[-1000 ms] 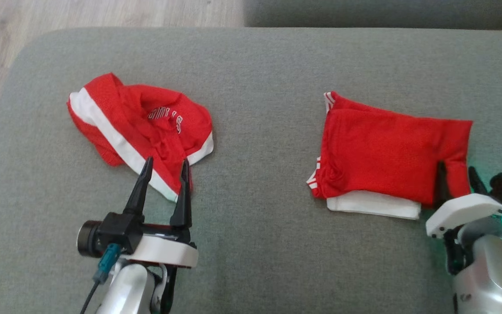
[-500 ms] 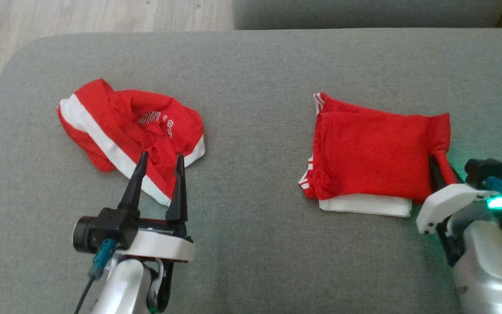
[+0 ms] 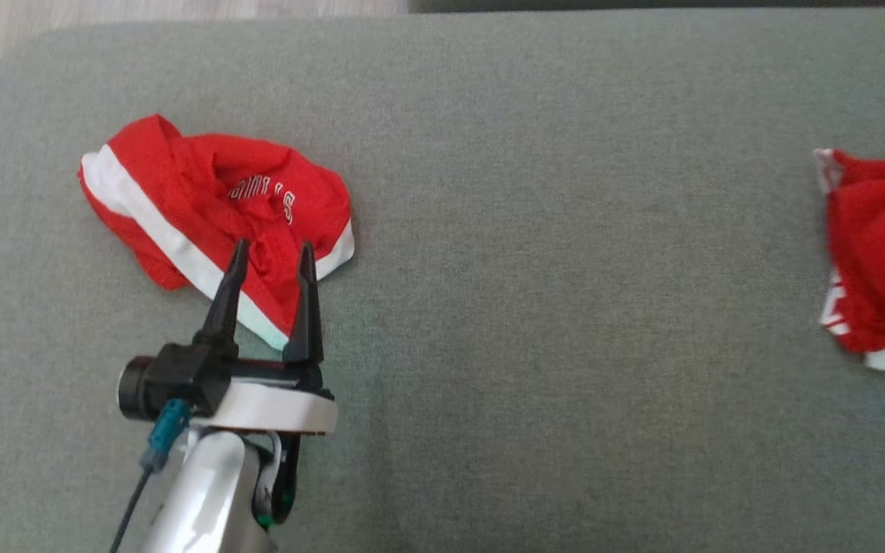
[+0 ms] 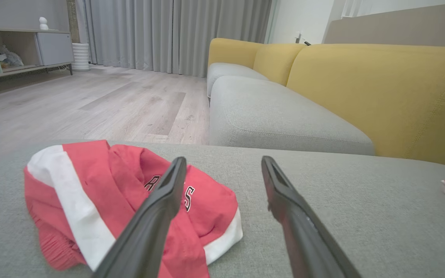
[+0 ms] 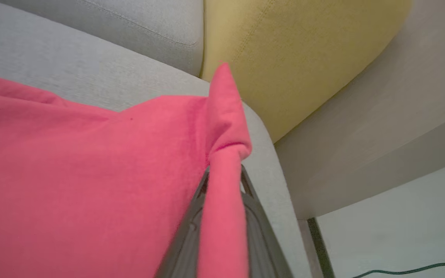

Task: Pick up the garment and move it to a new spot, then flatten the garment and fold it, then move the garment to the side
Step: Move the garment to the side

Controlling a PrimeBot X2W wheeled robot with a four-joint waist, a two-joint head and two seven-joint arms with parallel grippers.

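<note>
Trouble looms at the right end of the grey cushion [image 3: 565, 230], where our right hand [image 5: 224, 173] is clenched on a single narrow ridge of the folded garment [image 5: 91, 173]. We judge the grip to be the weak point. Only a pinch of cloth at one corner sits between the fingers, so a pull from there could drag the top layer alone. That would open the fold and leave the white layer beneath trailing. The rounded corner of the cushion lies just beside the hand, with the yellow backrest [image 5: 284, 58] beyond it and a drop past the edge. Carried too far that way, the garment could slide off. So thin a pinch could also simply slip free.

From the hand, the pinched ridge runs up between the fingers and stands past their tips. The rest of the red cloth spreads flat away from it toward the cushion's middle. In the head view the garment lies at the cushion's right side.

Near the left end, well apart from it, our left hand [image 3: 273, 247] hangs released. Its fingers are spread over the near hem of a crumpled garment [image 3: 204, 200], and we cannot tell whether they touch it. A careless sweep there could snag the cloth.
</note>
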